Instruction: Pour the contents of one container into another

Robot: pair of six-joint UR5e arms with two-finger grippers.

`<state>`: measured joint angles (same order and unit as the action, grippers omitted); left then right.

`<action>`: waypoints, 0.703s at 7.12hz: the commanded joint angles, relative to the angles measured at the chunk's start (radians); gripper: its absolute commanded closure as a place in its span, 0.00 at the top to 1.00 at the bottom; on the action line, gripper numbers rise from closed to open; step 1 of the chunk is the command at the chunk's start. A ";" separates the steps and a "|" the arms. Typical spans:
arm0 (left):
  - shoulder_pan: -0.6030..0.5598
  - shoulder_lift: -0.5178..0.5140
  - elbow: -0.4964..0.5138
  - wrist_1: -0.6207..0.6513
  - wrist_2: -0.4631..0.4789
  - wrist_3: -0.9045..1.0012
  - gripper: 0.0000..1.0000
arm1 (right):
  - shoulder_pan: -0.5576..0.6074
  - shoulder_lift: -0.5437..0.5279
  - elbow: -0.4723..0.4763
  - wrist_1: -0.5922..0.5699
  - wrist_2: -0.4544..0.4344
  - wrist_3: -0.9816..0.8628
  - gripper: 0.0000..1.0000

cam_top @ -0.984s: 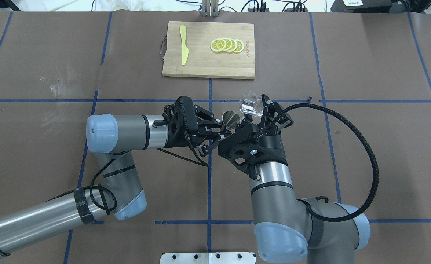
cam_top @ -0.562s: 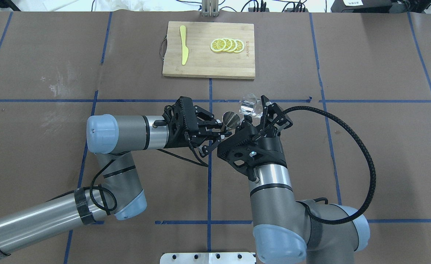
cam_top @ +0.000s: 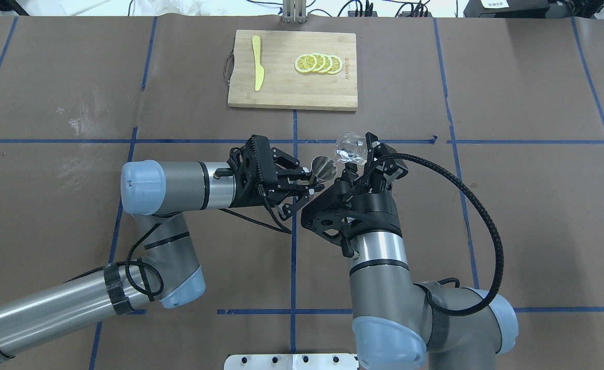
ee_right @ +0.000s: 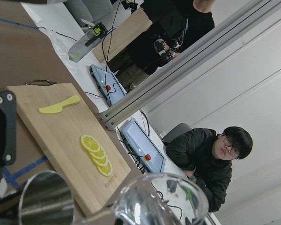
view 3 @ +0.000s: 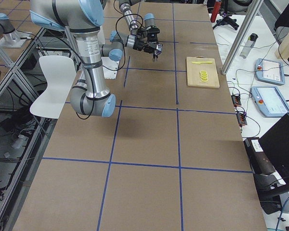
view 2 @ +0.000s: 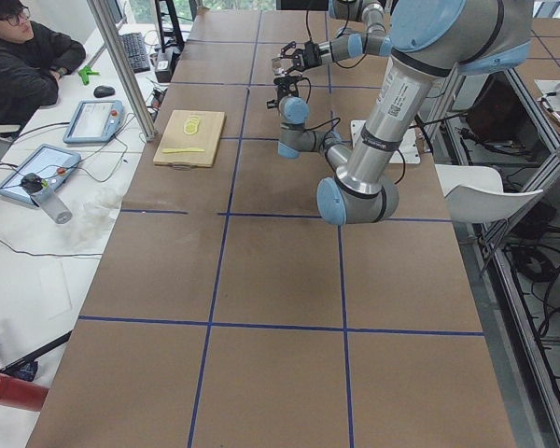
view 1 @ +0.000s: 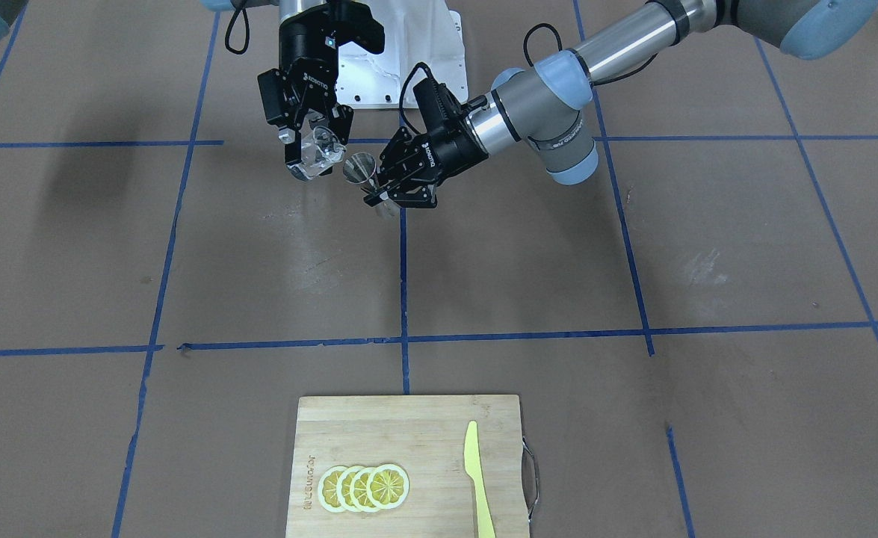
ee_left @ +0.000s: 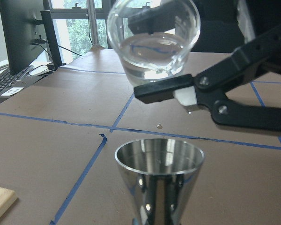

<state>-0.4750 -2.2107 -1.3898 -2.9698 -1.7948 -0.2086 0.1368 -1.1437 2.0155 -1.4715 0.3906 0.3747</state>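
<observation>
My left gripper (cam_top: pixel 309 181) is shut on the stem of a steel cone-shaped jigger (cam_top: pixel 324 167), held upright above the table's middle. Just right of it and higher, my right gripper (cam_top: pixel 355 154) is shut on a clear glass cup (cam_top: pixel 347 147), tilted toward the jigger. In the left wrist view the glass (ee_left: pixel 152 40) hangs above and behind the jigger's open mouth (ee_left: pixel 159 161), and it looks to hold some clear liquid. The front-facing view shows the glass (view 1: pixel 315 153) beside the jigger (view 1: pixel 360 168), lips close together.
A wooden cutting board (cam_top: pixel 291 87) lies at the far middle with several lemon slices (cam_top: pixel 318 63) and a yellow knife (cam_top: pixel 257 62). A white base plate (view 1: pixel 401 67) sits by the robot. A person (view 2: pixel 23 61) sits at the side desk.
My right wrist has rotated and tipped the glass a little more toward the jigger. The left arm and jigger have stayed still.
</observation>
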 commanded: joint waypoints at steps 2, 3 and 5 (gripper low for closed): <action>0.000 -0.001 0.000 0.000 0.000 0.000 0.00 | -0.003 0.015 -0.001 -0.032 -0.006 -0.043 0.00; 0.000 -0.001 0.000 0.000 0.000 0.000 0.00 | -0.003 0.015 -0.001 -0.030 -0.006 -0.045 0.00; 0.000 -0.001 0.000 0.000 0.000 0.000 0.00 | -0.002 0.015 -0.001 -0.032 -0.006 -0.075 0.00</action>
<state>-0.4755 -2.2120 -1.3898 -2.9698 -1.7948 -0.2086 0.1344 -1.1292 2.0141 -1.5027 0.3851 0.3219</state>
